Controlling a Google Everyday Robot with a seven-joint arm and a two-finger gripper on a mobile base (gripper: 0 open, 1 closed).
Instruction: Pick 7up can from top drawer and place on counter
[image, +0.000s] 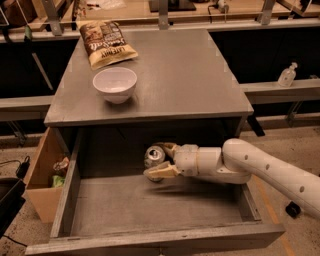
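Observation:
The 7up can (154, 154) stands upright on the floor of the open top drawer (150, 202), near its back middle. My gripper (154, 160) reaches in from the right on a white arm. It is open, with one finger behind the can and the other finger (161, 171) in front, both close to its sides. The can rests on the drawer floor. The counter (180, 75) is the grey wooden top above the drawer.
A white bowl (115, 84) and a brown-yellow snack bag (104, 42) sit on the counter's left half. A tan cardboard box (42, 175) with litter stands on the floor at the drawer's left side. A clear bottle (287, 75) stands on a shelf at the right.

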